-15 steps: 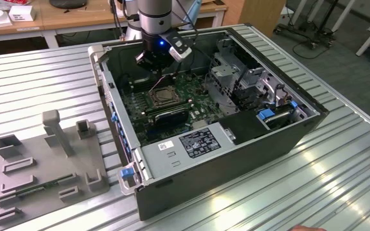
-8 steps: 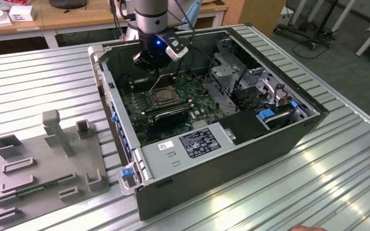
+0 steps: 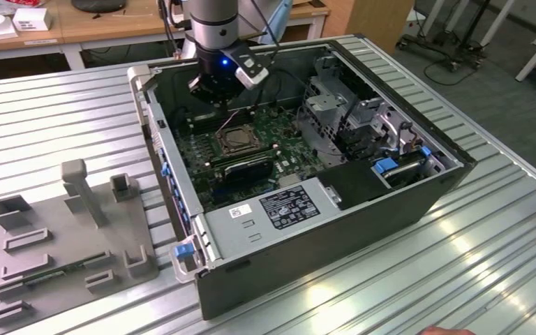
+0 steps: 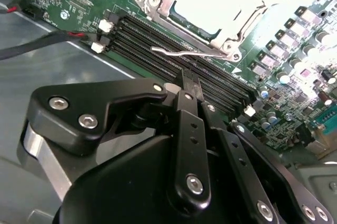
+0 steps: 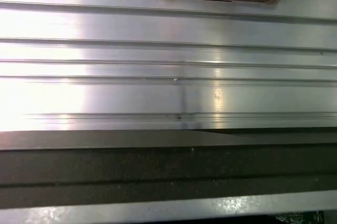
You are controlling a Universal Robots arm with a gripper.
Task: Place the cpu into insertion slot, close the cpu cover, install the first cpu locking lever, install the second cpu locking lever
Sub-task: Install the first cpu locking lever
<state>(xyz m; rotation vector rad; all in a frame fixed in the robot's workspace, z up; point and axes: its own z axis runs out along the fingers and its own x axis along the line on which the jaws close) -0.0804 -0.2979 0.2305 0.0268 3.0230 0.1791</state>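
The gripper (image 4: 190,84) hangs inside the open case (image 3: 343,230) over the memory slots (image 4: 174,60), its fingers drawn together with nothing between them. A thin wire lever (image 4: 184,52) lies just beyond the fingertips, its long axis angling away from the corner of the socket (image 3: 234,142) out over the memory slots. In the second wrist view the cover (image 4: 174,0) frames a pale, glare-washed cpu (image 4: 210,5) seated in the socket.
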